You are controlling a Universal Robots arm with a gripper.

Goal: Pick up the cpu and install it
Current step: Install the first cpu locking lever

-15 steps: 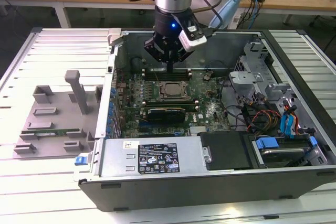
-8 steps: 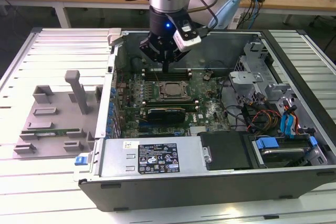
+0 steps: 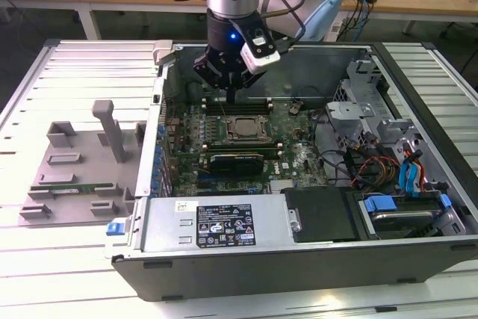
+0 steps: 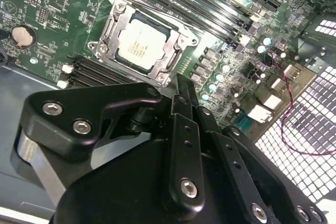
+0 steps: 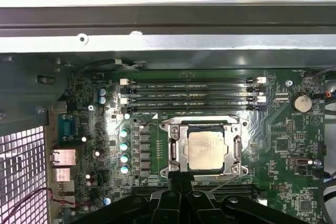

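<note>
Pale slatted metal forms the counter (image 3: 67, 72) in the exterior view, with wooden desks and loose cables behind it. An open computer case (image 3: 299, 252) lies across the counter's middle, its green motherboard (image 3: 291, 151) facing up. On the counter toward the exterior view's left rests a grey fixture (image 3: 75, 162) with upright posts. The arm comes down from above and its gripper (image 3: 231, 98) hangs inside the case near the far wall, just above the board. The cpu (image 3: 244, 129) sits in its socket frame (image 3: 244, 140) on the motherboard, a little nearer the case's front than the gripper. A silver-grey power supply (image 3: 224, 222) with a white label lines the case's front edge, and blue drive cables (image 3: 411, 173) crowd the end at the exterior view's right.

Seen in the second wrist view, the gripper (image 4: 181, 85) has its black fingers (image 4: 184, 103) pressed together with nothing between them, tips hovering just beside the metal socket frame (image 4: 107, 38). The cpu (image 4: 142, 43), pale silver on top, lies flat inside that frame. A coin cell battery (image 4: 22, 36) sits apart on the board.

From the first wrist view, the cpu (image 5: 207, 149) lies seated within the socket frame (image 5: 176, 150), beside four dark memory slots (image 5: 191, 94). The gripper (image 5: 181, 181) shows as closed black fingers at the frame's edge, apart from the chip.
</note>
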